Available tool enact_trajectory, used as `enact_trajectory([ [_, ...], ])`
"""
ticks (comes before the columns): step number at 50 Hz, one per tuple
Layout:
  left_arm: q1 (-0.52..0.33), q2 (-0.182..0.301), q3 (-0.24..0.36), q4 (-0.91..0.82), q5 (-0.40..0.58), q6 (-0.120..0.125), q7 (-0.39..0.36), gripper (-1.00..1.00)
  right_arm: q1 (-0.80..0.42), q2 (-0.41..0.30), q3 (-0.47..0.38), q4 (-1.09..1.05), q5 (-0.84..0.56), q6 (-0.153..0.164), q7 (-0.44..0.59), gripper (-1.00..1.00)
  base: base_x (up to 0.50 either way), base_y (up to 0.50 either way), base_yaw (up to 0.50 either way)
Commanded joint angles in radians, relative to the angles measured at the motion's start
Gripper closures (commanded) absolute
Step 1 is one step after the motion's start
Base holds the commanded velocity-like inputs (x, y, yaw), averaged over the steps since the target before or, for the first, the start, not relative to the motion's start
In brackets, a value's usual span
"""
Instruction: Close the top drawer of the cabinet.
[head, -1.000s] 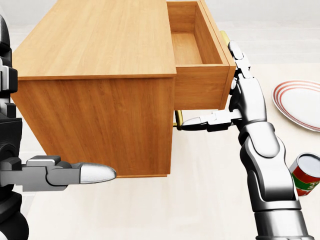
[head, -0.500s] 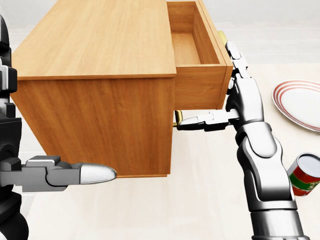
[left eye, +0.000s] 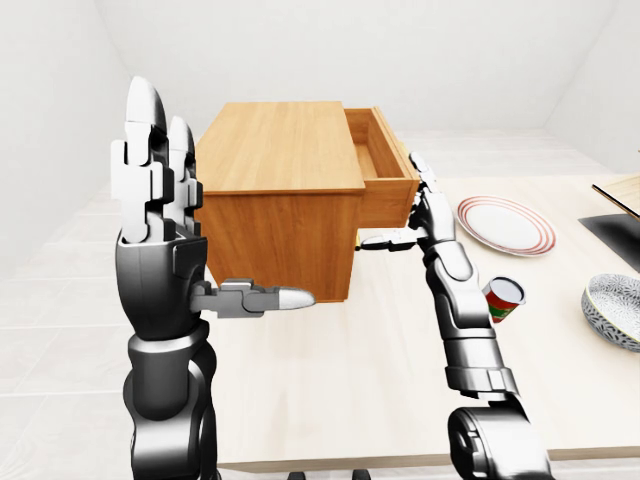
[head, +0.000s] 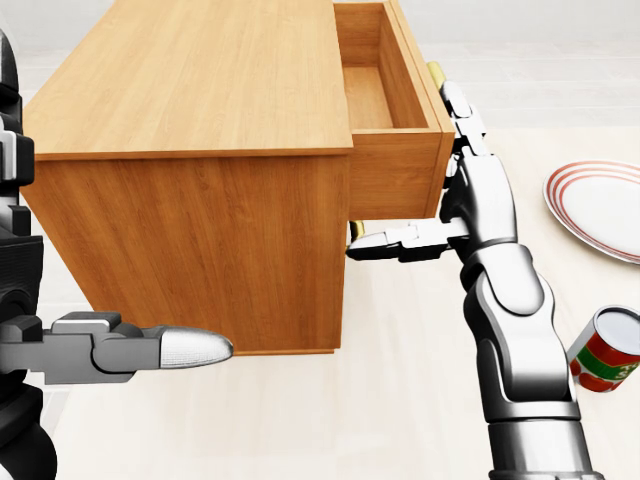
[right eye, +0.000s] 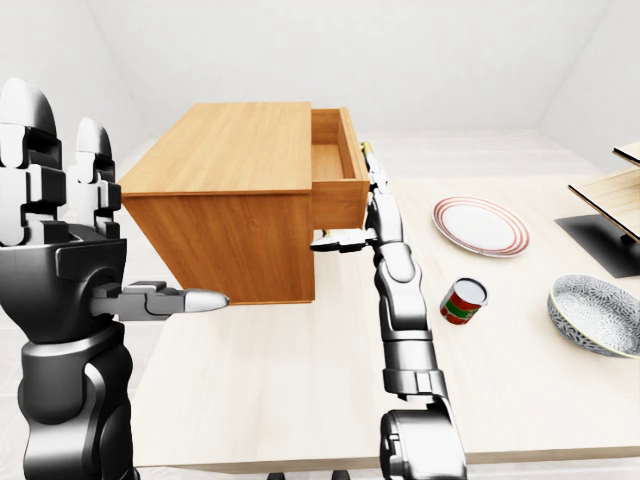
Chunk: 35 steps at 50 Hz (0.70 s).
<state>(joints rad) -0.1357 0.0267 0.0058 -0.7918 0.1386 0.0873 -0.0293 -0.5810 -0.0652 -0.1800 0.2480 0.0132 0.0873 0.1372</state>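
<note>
Against our right hand's (head: 470, 205) open fingers (head: 462, 115) sits the half-open drawer (head: 390, 125); our left hand (left eye: 160, 215) is open, holding nothing.

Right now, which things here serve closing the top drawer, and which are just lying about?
Job: wooden cabinet; its open top drawer; right hand, open, flat against the drawer's front panel.

Lying about: red-rimmed white plate; red and green tin can; patterned grey bowl; left hand, open, raised.

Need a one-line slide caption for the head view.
Right hand flat against the front of the cabinet's half-open top drawer; left hand idle; plate and can at right.
</note>
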Motion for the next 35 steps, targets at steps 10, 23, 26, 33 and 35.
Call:
enact_trajectory([
  [10, 0.007, -0.004, -0.003, 0.002, -0.001, 0.000, -0.003, -1.00, -0.014, 0.067, 0.195, 0.136, -0.006, 0.000, 0.107, -1.00, 0.01, 0.00, 0.01],
  [23, 0.008, -0.004, -0.001, 0.001, -0.001, 0.000, -0.003, -1.00, -0.016, 0.103, 0.222, 0.195, -0.022, 0.000, 0.131, -1.00, 0.00, 0.00, 0.01],
  [26, 0.006, -0.004, -0.002, -0.001, -0.001, 0.000, -0.003, -1.00, -0.014, 0.110, 0.228, 0.187, -0.026, 0.000, 0.137, -1.00, 0.00, 0.00, 0.01],
  [33, 0.007, -0.003, -0.002, 0.009, 0.000, 0.000, -0.005, -1.00, -0.021, 0.128, 0.234, 0.227, -0.031, 0.000, 0.142, -1.00, 0.00, 0.00, 0.01],
  [35, 0.009, -0.003, -0.001, 0.012, -0.001, 0.000, -0.005, -1.00, -0.022, 0.134, 0.238, 0.237, -0.033, 0.000, 0.146, -1.00, 0.01, 0.00, 0.01],
])
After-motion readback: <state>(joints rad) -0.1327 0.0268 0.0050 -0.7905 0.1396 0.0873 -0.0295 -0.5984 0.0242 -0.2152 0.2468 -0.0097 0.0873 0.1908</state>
